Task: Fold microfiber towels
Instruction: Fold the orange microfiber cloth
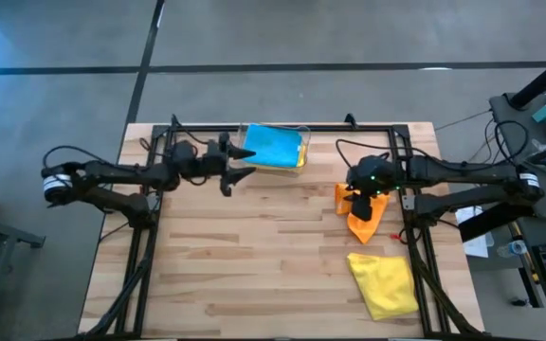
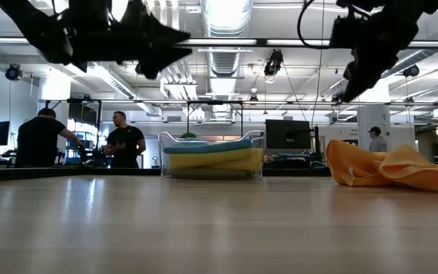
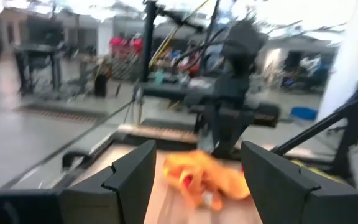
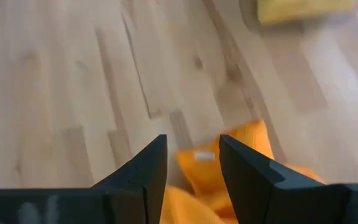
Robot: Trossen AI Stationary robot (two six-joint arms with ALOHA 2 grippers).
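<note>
— Orange towel (image 1: 363,216): where is it?
— Crumpled at the counter's (image 1: 254,275) three o'clock, under the right jaws (image 4: 192,163), which hover partly open, gripping nothing.
— Others?
— Yellow towel (image 1: 385,282) at five o'clock; blue towel (image 1: 271,144) atop the clear bin's (image 1: 301,142) stack at twelve.
— Left jaws (image 3: 194,168)?
— Beside the bin, partly open, empty.

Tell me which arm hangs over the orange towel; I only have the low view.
Observer: The right gripper. From above, it is directly over the orange towel.
Operator: Gripped it?
Observer: No. Its wrist view shows the fingers apart, with nothing pinched between them.
Operator: Any other towel loose on the table?
Observer: Yes, a folded yellow towel lies apart from the orange one, near the table's right edge.
</note>
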